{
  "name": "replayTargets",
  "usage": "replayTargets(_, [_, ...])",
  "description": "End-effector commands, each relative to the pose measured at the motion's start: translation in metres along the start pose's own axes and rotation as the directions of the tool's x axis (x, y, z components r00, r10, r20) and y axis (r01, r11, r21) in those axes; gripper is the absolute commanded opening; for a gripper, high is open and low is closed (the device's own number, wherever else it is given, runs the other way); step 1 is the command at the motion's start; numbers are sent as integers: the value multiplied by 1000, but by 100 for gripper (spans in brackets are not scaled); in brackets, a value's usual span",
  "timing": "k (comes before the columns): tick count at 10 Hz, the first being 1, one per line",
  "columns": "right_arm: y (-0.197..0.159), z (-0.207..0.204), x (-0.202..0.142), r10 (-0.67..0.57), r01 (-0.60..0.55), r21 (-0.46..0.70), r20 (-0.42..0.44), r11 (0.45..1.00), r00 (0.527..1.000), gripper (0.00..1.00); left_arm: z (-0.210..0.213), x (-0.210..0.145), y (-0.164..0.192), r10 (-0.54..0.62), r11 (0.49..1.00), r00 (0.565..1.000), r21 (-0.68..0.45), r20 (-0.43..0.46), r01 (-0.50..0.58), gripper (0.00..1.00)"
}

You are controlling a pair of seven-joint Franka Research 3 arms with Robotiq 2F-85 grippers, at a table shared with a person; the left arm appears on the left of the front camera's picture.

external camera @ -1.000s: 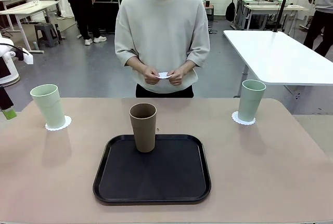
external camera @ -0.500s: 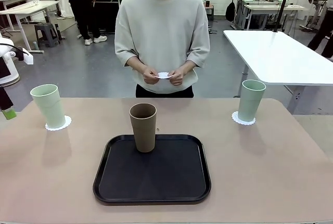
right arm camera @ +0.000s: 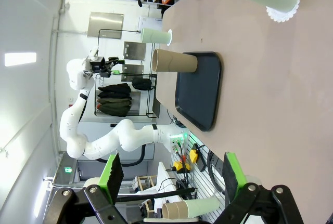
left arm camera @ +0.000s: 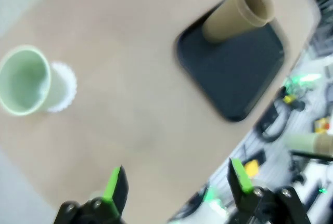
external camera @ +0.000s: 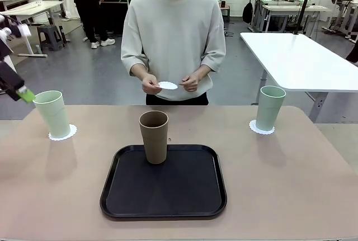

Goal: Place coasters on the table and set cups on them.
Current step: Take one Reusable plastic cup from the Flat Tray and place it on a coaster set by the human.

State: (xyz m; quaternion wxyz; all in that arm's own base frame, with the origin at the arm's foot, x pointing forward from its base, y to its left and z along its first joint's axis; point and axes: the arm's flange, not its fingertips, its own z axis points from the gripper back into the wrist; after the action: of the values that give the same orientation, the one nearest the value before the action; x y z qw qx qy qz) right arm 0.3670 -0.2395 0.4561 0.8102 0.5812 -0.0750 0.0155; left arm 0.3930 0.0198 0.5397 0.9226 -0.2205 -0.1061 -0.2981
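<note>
Bench (external camera: pixel 313 196): beige-pink top seen from the robot's side, with a person standing at the far edge.
Brown cup (external camera: pixel 154 136): stands upright at the far edge of a black tray (external camera: pixel 168 199) in the bench's middle. Its long axis is vertical, with the open mouth up and the narrow base down.
Left mint cup (external camera: pixel 52 113): upright near the far left corner, mouth up. Its base is on the first coaster (external camera: pixel 62 135), whose lacy rim peeks out.
Right mint cup (external camera: pixel 270 108): upright near the far right corner, mouth up, on the second coaster (external camera: pixel 260 130).
Third coaster (external camera: pixel 167 85): off the bench, held flat and roughly level at the person's waist. One of the person's hands (external camera: pixel 150 84) pinches it and the other is just beside its edge.
Robot's left hand (left arm camera: pixel 177 178): released, fingers spread wide with nothing between them. It is raised near the left mint cup's rim.
Robot's right hand (right arm camera: pixel 171 174): released and empty, well apart from the right mint cup.
</note>
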Motion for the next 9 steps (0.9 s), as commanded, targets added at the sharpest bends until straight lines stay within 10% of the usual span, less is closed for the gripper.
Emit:
replayTargets(1, [1,1,0,-15,15,-1,2,1000,1000,100,7,-30,35,104,961,980,-269,168,-56,100])
replayTargets(9, [1,1,0,-15,15,-1,2,1000,1000,100,9,-182,161,430,733,871,-655,236,-184,100])
